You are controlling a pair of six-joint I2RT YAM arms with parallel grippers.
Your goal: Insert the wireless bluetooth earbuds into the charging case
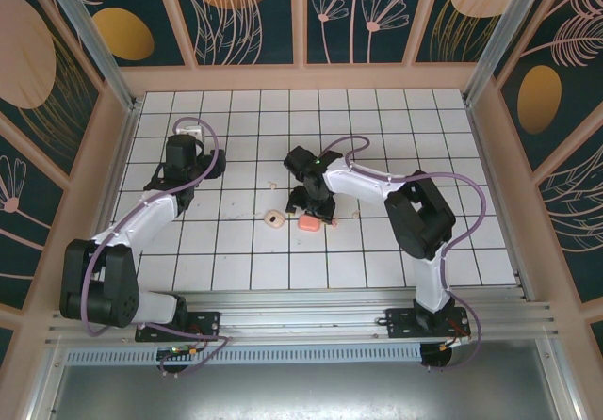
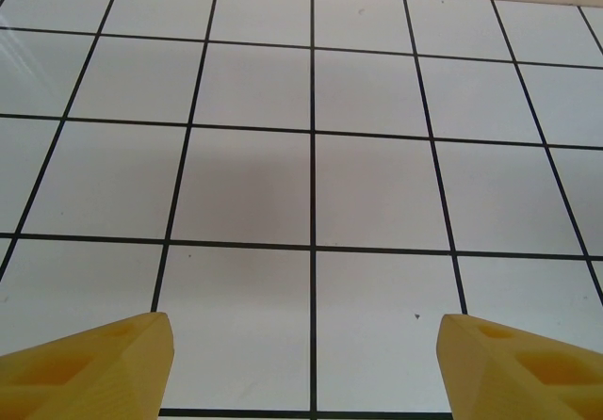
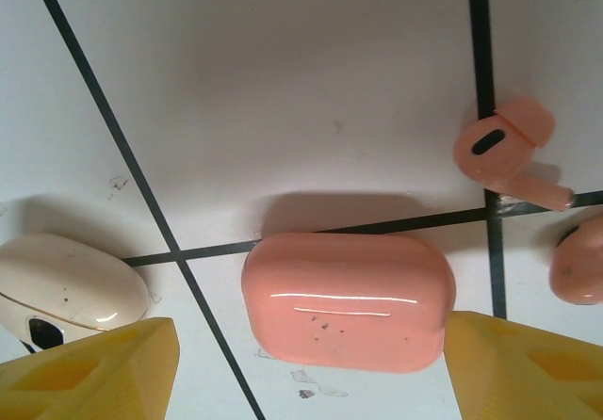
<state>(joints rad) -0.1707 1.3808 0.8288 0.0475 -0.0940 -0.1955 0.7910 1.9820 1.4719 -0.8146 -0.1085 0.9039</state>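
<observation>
Jaws spread on right gripper [image 3: 306,368], straddling pink case [image 3: 347,298], nothing pinched. Coral earbud [image 3: 504,147] just beyond, beige case [image 3: 66,283] alongside. Left gripper [image 2: 306,354] spread over bare tiles [image 2: 377,175].

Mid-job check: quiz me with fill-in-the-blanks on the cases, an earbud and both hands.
1. The right hand is ___, its fingers flanking the pink case.
2. In the right wrist view, the beige case lies ___ of the pink case.
3. The earbud on the grid crossing is ___.
4. The left hand holds ___.
Missing: open; left; pink; nothing.
</observation>
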